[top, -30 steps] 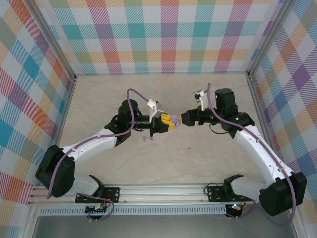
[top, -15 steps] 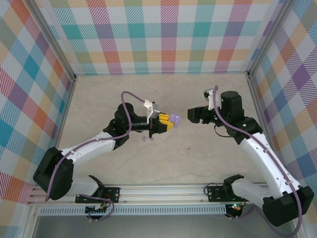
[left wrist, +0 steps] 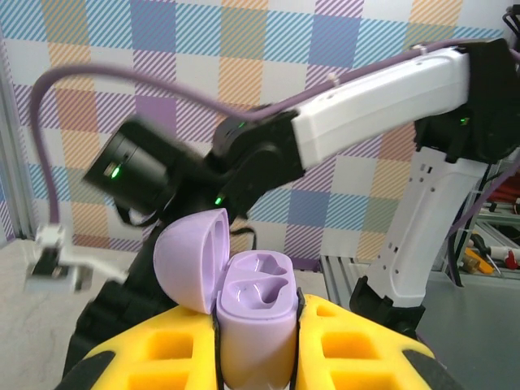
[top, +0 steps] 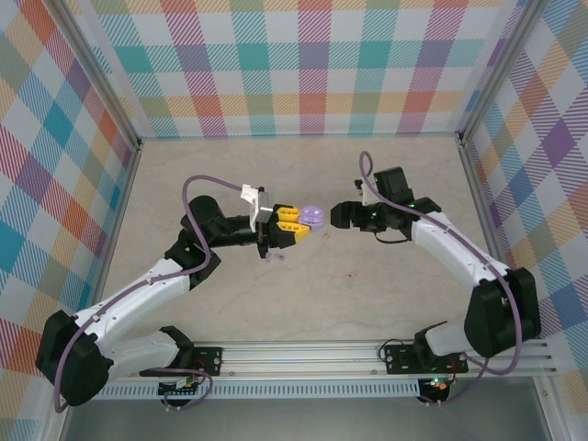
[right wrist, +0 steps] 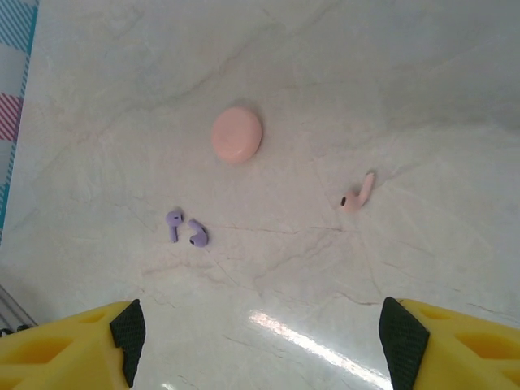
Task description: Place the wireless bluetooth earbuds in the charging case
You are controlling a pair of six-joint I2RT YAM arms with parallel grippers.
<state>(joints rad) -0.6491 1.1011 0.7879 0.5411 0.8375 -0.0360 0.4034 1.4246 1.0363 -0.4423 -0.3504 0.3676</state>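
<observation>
My left gripper (top: pixel 292 223) is shut on the purple charging case (top: pixel 311 216) and holds it above the table's middle. In the left wrist view the case (left wrist: pixel 256 313) stands upright between the yellow fingers (left wrist: pixel 366 349). Its lid (left wrist: pixel 188 258) is swung open to the left, and both moulded wells are bare. The two purple earbuds (right wrist: pixel 174 221) (right wrist: pixel 198 234) lie side by side on the marble, small under the left gripper in the top view (top: pixel 274 258). My right gripper (top: pixel 336 216) hangs open just right of the case, with nothing between its fingers (right wrist: pixel 73 349).
A pink round disc (right wrist: pixel 236 135) and a single pink earbud (right wrist: pixel 357 195) lie on the marble table (right wrist: pixel 325 81) beyond the purple pair. Plaid walls (top: pixel 312 64) close in the back and both sides. A metal rail (top: pixel 294 354) runs along the near edge.
The right gripper has come off the case and drawn back, and its arm has swung to a new pose. The left gripper has moved a little left with the open case.
</observation>
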